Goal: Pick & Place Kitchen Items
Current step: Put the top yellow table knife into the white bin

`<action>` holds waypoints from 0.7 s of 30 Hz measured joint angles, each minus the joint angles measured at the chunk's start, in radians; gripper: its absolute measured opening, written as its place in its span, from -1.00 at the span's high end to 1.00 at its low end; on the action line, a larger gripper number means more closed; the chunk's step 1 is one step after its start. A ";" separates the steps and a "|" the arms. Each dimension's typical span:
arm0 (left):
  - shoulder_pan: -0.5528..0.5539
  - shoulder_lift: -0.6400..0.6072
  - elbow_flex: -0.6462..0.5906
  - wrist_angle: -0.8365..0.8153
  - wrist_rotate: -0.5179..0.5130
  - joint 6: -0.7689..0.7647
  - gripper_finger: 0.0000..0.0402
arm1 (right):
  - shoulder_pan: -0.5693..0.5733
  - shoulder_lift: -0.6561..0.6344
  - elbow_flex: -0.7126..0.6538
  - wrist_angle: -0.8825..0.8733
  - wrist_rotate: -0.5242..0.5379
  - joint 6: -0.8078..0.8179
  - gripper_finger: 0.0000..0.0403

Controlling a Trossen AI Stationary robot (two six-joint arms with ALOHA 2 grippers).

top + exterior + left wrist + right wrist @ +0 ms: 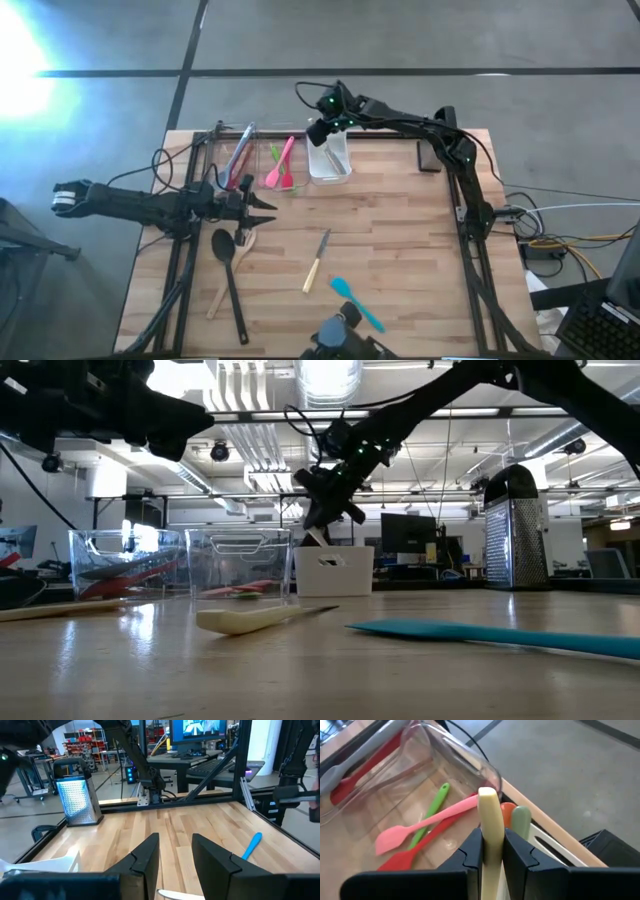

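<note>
My right gripper [325, 133] is over the white bin [331, 172] at the far middle, shut on a cream-handled utensil [488, 820]. Orange and grey-green handle ends [515, 817] stick up from that bin. A pink spatula [281, 163], a green one and a red one lie in the middle clear bin [445, 765]; grey and red utensils [239, 153] lie in the left clear bin. A black spoon [225, 252], a wooden spoon [232, 275], a cream-handled knife [316, 262] and a teal spatula [357, 303] lie flat on the table. My left gripper [264, 207] is open and empty near the black spoon. My right gripper pinches the utensil's cream handle [489, 840] between its two fingers [470, 857], a little below the handle's free end, which sticks out past them. The fingers lie across the handle. The utensil slants down from the gripper toward the white bin [335, 570]; its lower end is hidden.
A metal grater [515, 540] stands at the far right of the table; it also shows in the left wrist view [75, 800]. Black frame rails run along the table's left and right sides. Bare wood lies in the middle and right of the table.
</note>
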 joint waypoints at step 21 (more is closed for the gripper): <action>0.007 0.000 0.000 0.002 0.000 0.025 0.41 | -0.034 0.000 -0.074 0.052 -0.005 0.020 0.83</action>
